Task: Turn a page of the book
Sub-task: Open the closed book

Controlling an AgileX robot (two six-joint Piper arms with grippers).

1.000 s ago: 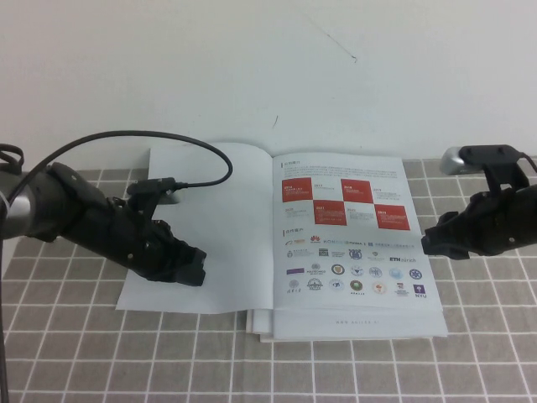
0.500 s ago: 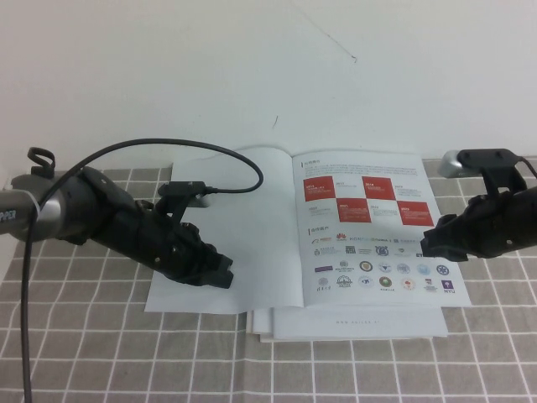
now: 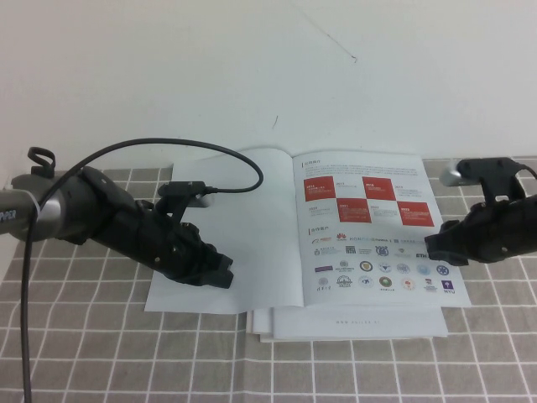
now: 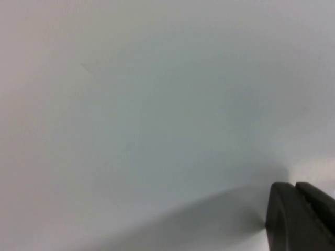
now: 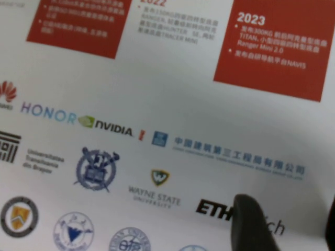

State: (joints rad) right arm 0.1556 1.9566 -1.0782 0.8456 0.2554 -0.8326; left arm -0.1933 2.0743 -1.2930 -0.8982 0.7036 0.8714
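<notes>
The book (image 3: 369, 227) lies open on the checked cloth: a blank white left page (image 3: 243, 210) and a right page with red squares and logo rows (image 5: 157, 104). My left gripper (image 3: 220, 277) is shut, its tip resting on the blank left page near that page's front edge; in the left wrist view the closed fingertips (image 4: 301, 214) press on plain white paper. My right gripper (image 3: 436, 248) hovers at the outer edge of the right page, open. Its dark fingers (image 5: 251, 222) stand apart just over the logo rows, holding nothing.
Plain white sheets (image 3: 336, 323) stick out from under the book's front edge. A grey-and-white checked cloth (image 3: 101, 353) covers the table, with a white wall (image 3: 252, 67) behind. A black cable (image 3: 168, 147) loops above the left arm.
My left arm has moved right with its tip on the left page, and the book has slid right with it. The right gripper shifted slightly right at the page's edge.
</notes>
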